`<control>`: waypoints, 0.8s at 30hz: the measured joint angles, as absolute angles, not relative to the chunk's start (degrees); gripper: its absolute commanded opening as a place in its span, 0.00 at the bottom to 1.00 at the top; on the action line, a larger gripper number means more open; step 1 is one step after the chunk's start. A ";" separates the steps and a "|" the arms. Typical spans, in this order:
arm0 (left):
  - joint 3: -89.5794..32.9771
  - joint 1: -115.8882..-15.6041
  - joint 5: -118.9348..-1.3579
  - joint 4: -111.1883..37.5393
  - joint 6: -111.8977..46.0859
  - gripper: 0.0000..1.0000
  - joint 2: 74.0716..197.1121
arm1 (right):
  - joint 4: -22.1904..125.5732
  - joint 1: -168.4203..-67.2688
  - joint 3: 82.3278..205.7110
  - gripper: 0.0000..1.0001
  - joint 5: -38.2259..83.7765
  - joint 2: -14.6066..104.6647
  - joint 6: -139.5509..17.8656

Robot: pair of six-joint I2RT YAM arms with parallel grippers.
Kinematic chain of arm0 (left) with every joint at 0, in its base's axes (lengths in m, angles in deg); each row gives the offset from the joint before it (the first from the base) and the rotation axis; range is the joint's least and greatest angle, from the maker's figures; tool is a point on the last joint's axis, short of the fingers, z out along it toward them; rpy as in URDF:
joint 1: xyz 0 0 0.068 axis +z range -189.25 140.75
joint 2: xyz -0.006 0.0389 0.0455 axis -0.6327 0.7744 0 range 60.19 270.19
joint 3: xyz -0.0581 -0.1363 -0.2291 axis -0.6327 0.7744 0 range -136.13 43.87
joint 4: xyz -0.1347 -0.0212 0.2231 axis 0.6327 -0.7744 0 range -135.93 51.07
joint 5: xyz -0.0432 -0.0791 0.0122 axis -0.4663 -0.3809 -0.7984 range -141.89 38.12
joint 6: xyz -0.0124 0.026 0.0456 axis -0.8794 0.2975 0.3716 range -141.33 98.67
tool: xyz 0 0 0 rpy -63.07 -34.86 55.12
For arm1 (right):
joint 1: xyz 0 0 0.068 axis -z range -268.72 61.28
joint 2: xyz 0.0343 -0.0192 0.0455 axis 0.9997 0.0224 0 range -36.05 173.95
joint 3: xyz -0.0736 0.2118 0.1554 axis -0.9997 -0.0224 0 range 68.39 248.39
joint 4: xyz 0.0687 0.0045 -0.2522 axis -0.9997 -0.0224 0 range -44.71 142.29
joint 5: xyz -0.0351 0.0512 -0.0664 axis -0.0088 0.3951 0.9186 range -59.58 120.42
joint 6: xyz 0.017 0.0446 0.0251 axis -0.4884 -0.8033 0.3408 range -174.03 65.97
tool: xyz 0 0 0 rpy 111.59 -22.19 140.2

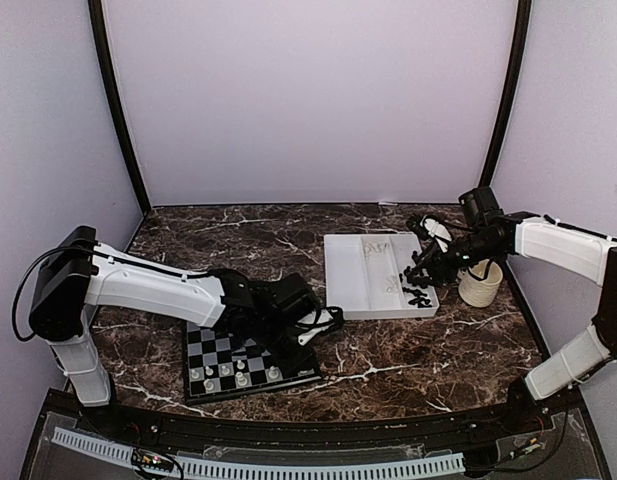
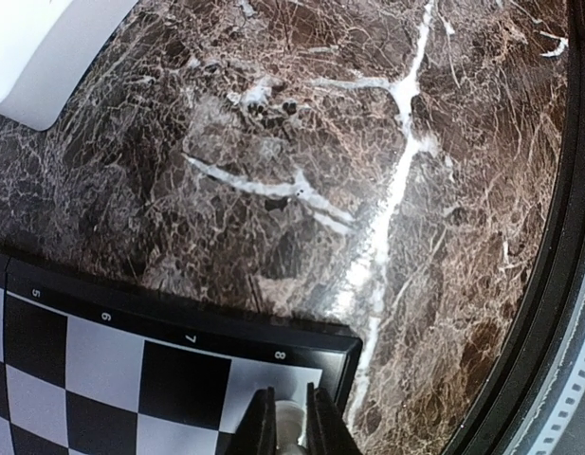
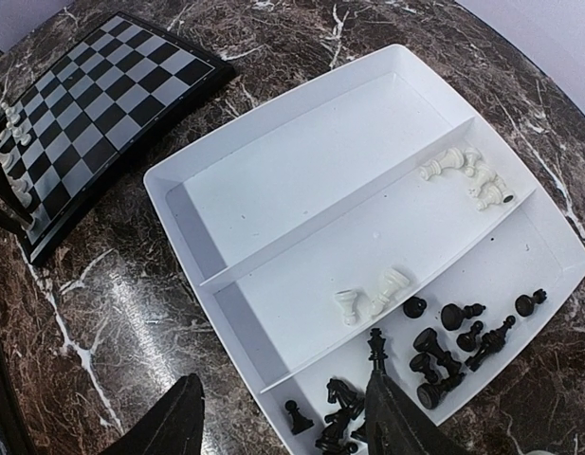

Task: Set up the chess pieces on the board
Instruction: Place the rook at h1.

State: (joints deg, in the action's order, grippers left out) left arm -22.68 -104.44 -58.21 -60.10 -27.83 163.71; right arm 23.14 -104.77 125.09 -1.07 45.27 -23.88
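My left arm stretches low and rightward over the board (image 1: 228, 365). The left gripper (image 2: 290, 427) is clamped on a white piece (image 2: 287, 411) at a corner square. The right gripper (image 3: 287, 422) hangs spread above black pieces (image 3: 444, 360) in the tray (image 3: 273, 171).

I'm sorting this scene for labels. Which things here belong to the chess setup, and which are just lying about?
Job: board, white pieces, black pieces, tray holding them, white piece in left pincer.
Lying about: mug.

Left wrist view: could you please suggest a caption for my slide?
Left pincer shut on a white chess piece at the board corner square.
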 measured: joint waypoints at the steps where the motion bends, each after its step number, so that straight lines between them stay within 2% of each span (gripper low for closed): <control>1: -22.68 -104.41 -58.06 -60.10 -27.94 0.13 163.75 | 23.14 -104.77 125.09 0.59 -1.09 45.27 -23.88; 19: -22.74 -104.52 -56.51 -59.68 -28.44 0.15 164.43 | 23.10 -104.77 125.09 0.59 -1.59 45.33 -23.55; 24: -22.74 -104.52 -56.03 -59.57 -28.64 0.25 164.65 | 22.90 -104.77 125.09 0.59 -1.83 45.40 -23.24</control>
State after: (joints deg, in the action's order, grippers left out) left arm -22.74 -104.52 -56.03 -59.57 -28.64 164.65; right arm 22.90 -104.77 125.09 -1.83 45.40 -23.24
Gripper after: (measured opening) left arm 0.191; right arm 0.594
